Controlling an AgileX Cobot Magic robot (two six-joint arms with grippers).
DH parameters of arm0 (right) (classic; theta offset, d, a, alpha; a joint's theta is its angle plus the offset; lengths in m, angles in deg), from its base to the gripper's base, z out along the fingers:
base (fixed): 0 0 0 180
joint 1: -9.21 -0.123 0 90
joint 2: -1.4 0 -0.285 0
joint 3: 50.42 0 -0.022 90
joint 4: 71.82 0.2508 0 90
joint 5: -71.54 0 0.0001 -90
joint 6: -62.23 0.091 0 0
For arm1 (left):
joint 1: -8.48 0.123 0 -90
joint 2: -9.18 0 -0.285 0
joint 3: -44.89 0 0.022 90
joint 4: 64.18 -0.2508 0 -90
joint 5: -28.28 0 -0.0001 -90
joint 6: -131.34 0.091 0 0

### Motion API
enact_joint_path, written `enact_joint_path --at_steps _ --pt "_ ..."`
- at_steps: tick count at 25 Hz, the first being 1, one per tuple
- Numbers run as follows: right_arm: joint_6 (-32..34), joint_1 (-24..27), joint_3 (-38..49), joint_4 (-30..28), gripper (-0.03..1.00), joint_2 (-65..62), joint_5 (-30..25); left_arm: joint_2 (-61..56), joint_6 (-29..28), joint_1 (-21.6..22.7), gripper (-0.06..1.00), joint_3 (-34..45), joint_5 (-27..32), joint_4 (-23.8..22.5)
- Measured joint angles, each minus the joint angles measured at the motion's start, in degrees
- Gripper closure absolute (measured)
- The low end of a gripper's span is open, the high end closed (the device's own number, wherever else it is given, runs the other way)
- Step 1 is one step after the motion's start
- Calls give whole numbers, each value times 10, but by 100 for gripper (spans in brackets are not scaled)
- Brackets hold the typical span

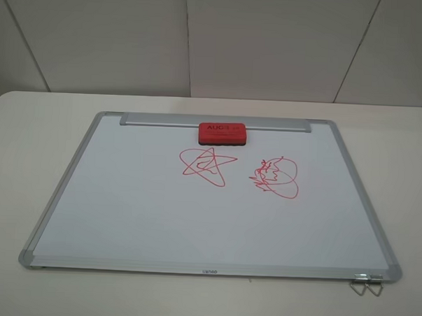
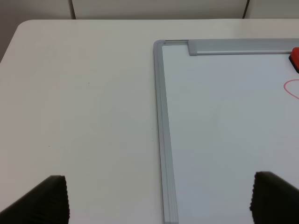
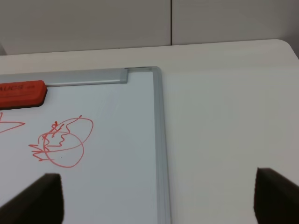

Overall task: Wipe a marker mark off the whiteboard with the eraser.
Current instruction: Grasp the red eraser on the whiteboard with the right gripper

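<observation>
While left gripper (image 2: 159, 200) & right gripper (image 3: 159, 198) are hanging open, empty | small red block eraser (image 1: 223, 133) lying at 12 o'clock on silver-framed white whiteboard (image 1: 62, 186), thin red star marker mark (image 1: 208, 165) at its 6 | step: pre-grasp; nxt calling for eraser pickup

Your high camera looks down on the whole whiteboard (image 1: 159, 212), each wrist camera close, facing past its fingertips (image 2: 46, 200), both catching the eraser (image 3: 21, 93).

eraser (image 3: 21, 93) touching tray strip (image 3: 93, 77) | oval scribble (image 3: 63, 142) on whiteboard (image 3: 159, 140) | jaws apart
</observation>
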Motion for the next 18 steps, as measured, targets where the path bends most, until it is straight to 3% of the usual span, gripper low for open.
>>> enact_joint_path --at_steps 18 --pt "0 0 0 0 24 0 0 0 0 0 17 0 0 0"
